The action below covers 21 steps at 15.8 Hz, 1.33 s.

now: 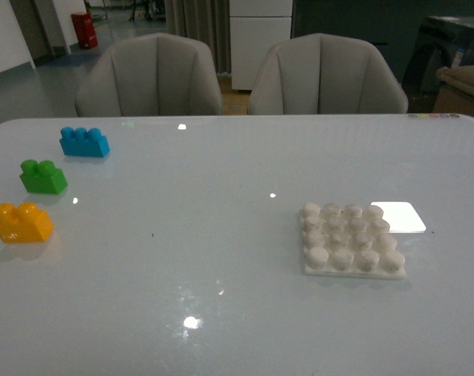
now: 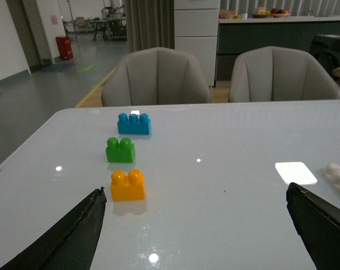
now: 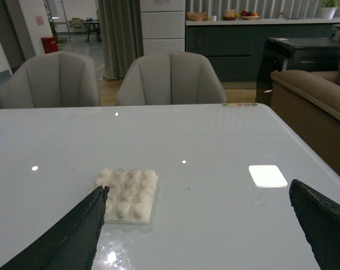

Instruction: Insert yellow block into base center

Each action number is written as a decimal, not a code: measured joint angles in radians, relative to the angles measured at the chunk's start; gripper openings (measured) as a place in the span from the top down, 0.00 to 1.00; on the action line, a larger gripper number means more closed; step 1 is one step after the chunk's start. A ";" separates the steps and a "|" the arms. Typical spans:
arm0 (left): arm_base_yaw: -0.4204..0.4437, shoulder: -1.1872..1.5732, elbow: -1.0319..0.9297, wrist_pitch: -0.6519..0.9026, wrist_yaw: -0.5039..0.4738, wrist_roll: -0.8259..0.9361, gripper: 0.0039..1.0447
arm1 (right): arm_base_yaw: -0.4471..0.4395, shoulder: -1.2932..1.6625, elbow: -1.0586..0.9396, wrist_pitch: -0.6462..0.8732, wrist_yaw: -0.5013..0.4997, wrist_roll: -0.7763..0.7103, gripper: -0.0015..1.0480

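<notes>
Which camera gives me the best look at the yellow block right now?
The left wrist view: the yellow block sits well inside the frame, unobstructed, with both studs distinct. The front view also shows it whole, but dimmer and pushed against the picture's left edge. The right wrist view does not show it.

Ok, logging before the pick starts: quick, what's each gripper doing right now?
Left gripper: open, empty; the chunky orange-yellow plastic brick is not gripped.
Right gripper: open, empty.

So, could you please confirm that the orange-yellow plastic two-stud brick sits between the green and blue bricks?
Not quite: the front view shows the green plastic two-stud brick between the orange-yellow plastic two-stud brick and the blue plastic three-stud brick.
</notes>
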 joint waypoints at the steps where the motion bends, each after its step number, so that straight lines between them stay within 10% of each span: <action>1: 0.000 0.000 0.000 0.000 0.000 0.000 0.06 | 0.000 0.000 0.000 0.000 0.000 0.000 0.06; 17: 0.000 0.000 0.000 0.000 0.000 0.000 0.06 | 0.001 0.002 0.001 -0.006 0.007 0.002 0.06; 18: 0.000 0.000 0.000 0.000 0.000 0.000 0.06 | 0.044 0.078 0.026 -0.030 0.131 0.043 0.06; 21: 0.000 0.000 0.000 0.000 0.000 0.000 0.06 | -0.103 0.493 0.207 0.333 0.078 0.056 0.06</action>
